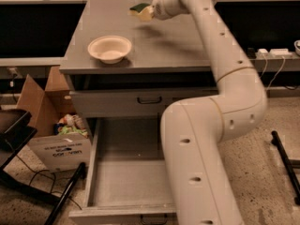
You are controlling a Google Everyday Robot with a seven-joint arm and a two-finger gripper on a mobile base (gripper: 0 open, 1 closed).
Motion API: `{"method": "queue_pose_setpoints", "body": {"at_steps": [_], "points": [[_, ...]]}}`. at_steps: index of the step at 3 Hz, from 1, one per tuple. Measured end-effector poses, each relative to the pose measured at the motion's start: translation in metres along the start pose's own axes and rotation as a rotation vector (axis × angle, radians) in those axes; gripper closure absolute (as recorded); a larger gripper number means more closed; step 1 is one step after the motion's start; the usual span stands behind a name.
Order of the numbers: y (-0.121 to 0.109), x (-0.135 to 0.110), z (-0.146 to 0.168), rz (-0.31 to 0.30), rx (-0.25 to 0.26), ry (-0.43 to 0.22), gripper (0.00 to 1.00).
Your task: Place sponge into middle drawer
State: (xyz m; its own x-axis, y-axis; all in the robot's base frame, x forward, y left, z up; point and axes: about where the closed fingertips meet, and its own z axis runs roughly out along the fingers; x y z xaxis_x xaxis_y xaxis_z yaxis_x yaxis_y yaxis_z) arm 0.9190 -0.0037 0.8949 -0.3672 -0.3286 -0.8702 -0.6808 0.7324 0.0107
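Observation:
The sponge [139,9], pale yellow with a dark green top, is held in my gripper [147,12] above the back of the grey counter [187,50], with its shadow on the counter below. The gripper is shut on the sponge at the end of my white arm [225,78], which rises from the lower middle. The middle drawer [125,184] is pulled out at the bottom of the view, with a bare grey floor. My arm hides its right part.
A round cream bowl [110,48] stands on the counter's front left. A shallower drawer with a black handle [150,100] is closed under the counter. A cardboard box [49,125] with clutter and a black chair base [28,172] stand at the left.

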Motion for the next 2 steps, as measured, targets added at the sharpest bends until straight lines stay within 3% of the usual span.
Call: {"method": "queue_pose_setpoints", "body": {"at_steps": [1, 2], "points": [[-0.011, -0.009, -0.073, 0.006, 0.031, 0.043, 1.0], [-0.017, -0.028, -0.143, 0.0, 0.074, -0.006, 1.0]]}}
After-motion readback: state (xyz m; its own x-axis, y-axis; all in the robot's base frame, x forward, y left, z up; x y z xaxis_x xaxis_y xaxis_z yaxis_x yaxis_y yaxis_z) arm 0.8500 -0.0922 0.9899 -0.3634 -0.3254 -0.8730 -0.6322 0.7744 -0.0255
